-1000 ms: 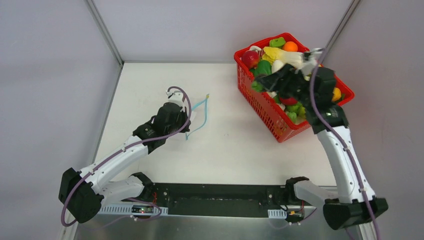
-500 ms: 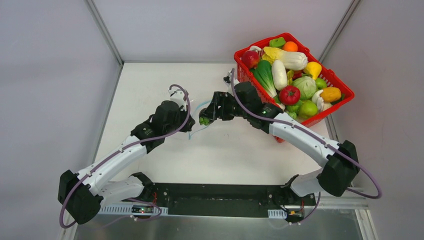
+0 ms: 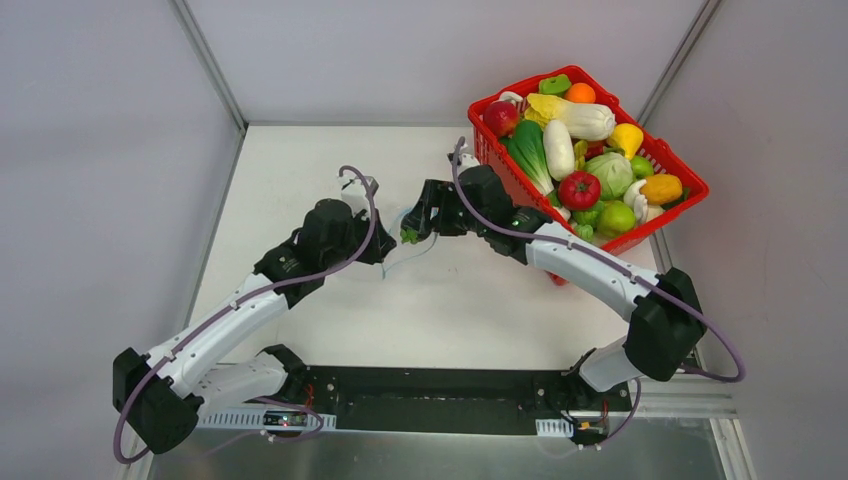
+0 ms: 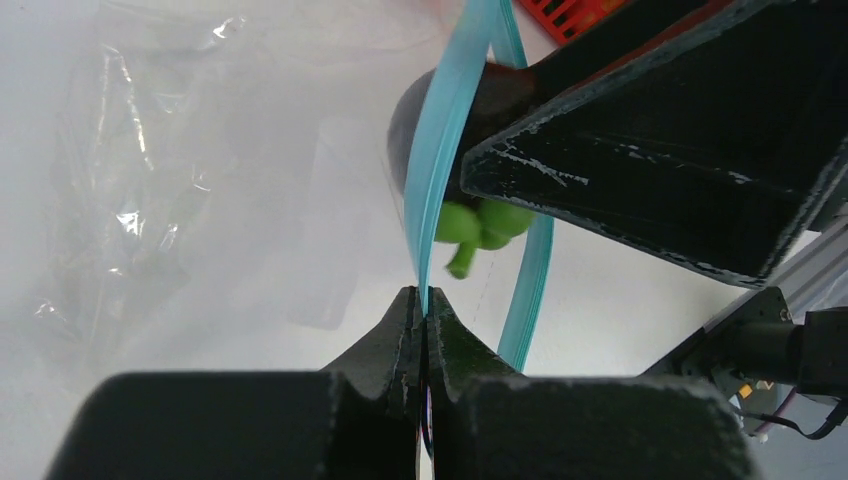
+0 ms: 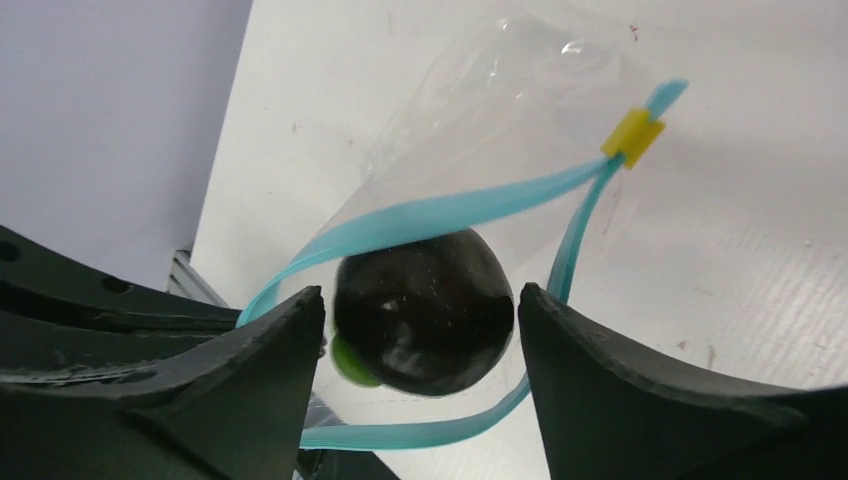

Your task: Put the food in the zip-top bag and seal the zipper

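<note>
Two arms meet over the middle of the white table [image 3: 480, 310].

Left side: the left gripper [image 4: 422, 305] has its jaws pressed together on one strip of the teal zipper [image 4: 445, 140], pinching it at the tips. The strip runs up and away from the pinch. The second strip bows out to the right of it, so the mouth of the zip-top bag [image 5: 480, 110] stands open. The clear body of the bag lies crinkled on the table behind the mouth.

Centre: the dark purple ball [image 5: 425, 310] sits in the mouth, between the two zipper strips, with its green stem [image 4: 470, 225] pointing down and toward the left gripper. The right gripper [image 5: 420, 300] brackets the ball, one finger on each side. The fingers are very close to it; cannot tell whether they press on it or stand just clear. A yellow slider [image 5: 632, 132] sits where the strips join at the far end.

Right side: the red mesh basket [image 3: 700, 188] stands at the far right corner, holding the tomato [image 3: 579, 189], white radish [image 3: 558, 148], cabbage [image 3: 610, 172] and other toy produce.
</note>
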Controlling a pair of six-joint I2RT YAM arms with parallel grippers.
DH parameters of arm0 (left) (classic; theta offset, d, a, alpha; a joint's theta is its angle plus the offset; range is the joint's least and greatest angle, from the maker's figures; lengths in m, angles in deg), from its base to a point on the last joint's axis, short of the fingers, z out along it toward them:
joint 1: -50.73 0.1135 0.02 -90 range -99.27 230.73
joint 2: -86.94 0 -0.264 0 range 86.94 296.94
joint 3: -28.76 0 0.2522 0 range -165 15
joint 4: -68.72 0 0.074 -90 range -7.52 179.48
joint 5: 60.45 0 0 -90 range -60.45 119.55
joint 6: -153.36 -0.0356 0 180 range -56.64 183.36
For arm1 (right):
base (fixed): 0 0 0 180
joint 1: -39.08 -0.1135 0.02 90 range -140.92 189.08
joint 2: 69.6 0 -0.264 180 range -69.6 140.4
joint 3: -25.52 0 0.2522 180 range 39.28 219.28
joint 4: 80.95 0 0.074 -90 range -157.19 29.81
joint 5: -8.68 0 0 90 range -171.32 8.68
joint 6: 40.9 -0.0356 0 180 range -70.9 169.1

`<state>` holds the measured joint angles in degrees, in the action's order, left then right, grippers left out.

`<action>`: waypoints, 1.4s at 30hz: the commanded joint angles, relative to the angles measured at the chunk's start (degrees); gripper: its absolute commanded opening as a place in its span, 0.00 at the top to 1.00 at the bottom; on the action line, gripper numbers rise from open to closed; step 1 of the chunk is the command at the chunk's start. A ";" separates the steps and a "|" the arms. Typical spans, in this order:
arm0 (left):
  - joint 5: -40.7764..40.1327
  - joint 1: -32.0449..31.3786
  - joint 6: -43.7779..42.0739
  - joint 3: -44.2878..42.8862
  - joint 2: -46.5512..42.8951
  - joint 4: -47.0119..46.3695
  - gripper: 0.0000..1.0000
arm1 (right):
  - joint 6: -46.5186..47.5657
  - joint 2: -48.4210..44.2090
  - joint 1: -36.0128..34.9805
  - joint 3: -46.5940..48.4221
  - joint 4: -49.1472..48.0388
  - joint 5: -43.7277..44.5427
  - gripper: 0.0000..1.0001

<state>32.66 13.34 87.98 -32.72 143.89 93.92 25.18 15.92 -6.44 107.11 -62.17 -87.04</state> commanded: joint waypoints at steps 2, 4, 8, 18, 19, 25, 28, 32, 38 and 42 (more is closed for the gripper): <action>-2.24 0.47 1.53 -2.81 -2.95 0.15 1.00 | 3.54 -1.23 -0.10 3.86 0.23 2.27 0.20; -4.08 0.44 1.57 -3.13 -3.60 0.77 1.00 | 3.92 -2.23 -0.10 4.18 0.22 -0.16 0.15; -6.51 0.47 1.65 -3.19 -4.17 1.00 1.00 | 2.97 -4.58 -0.07 3.64 -0.86 -3.83 0.12; -15.46 0.56 1.51 -1.67 -6.94 3.28 1.00 | 2.97 -17.85 0.27 -4.18 -4.62 12.09 0.13; -15.19 0.56 1.49 -1.71 -6.69 3.52 1.00 | 3.12 -18.71 0.70 -4.54 -4.33 14.00 0.13; -13.84 0.56 1.76 -0.88 -6.09 2.66 1.00 | 3.81 -21.89 6.01 -3.44 0.24 19.85 0.13; -13.71 0.56 1.58 -0.70 -5.99 2.62 1.00 | 4.67 -23.42 8.64 -3.05 1.74 21.40 0.13; -12.42 0.56 1.57 -0.46 -5.42 1.99 1.00 | 5.63 -24.78 11.04 -1.99 4.77 25.32 0.11; -10.40 0.56 1.52 -0.97 -3.90 1.06 1.00 | 9.73 -25.41 12.83 1.47 8.36 31.18 0.09; -10.34 0.56 1.14 -0.77 -4.07 0.83 1.00 | 14.23 -25.74 14.89 2.27 10.09 39.21 0.04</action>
<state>21.56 13.34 89.67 -33.38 140.15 96.61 33.51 -8.30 6.52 106.17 -54.09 -57.86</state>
